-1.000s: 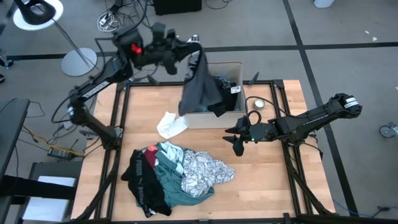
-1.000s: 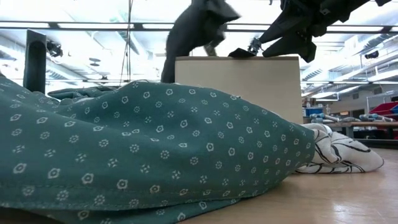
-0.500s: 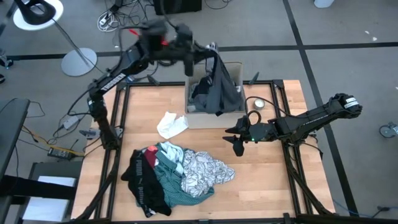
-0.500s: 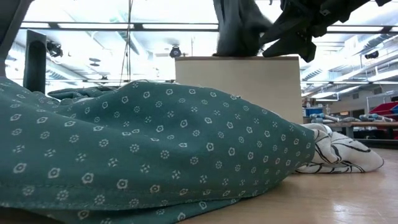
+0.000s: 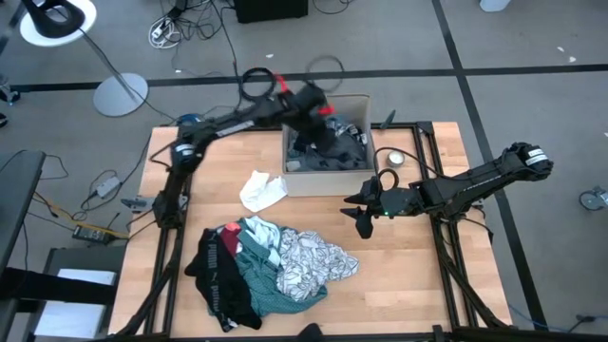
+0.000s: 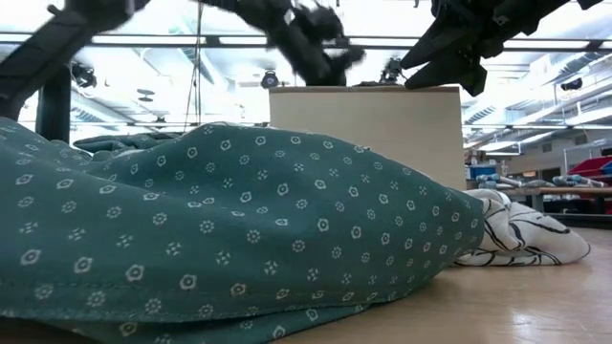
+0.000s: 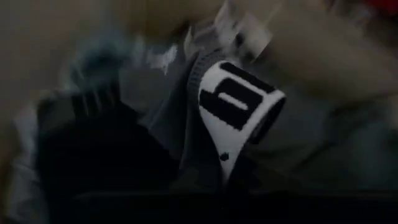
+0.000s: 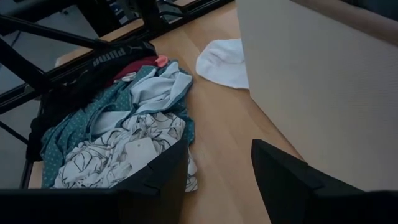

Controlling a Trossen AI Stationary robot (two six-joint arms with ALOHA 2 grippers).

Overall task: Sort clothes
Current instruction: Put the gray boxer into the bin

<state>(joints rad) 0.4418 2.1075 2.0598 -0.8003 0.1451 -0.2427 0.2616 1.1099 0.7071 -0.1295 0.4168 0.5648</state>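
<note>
High view: left pincer [image 5: 323, 122] shut in cardboard box [image 5: 358, 176]; right pincer [image 5: 359, 215] open, empty.

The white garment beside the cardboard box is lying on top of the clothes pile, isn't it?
Not quite: the white garment lies by itself on the bare table, beside the cardboard box and apart from the clothes pile. The high view shows this.

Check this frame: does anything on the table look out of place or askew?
One thing: a white piece lies alone on the wood beside the cardboard box, apart from the pile of clothes nearer the front edge. Nothing looks spilled or damaged.
</note>
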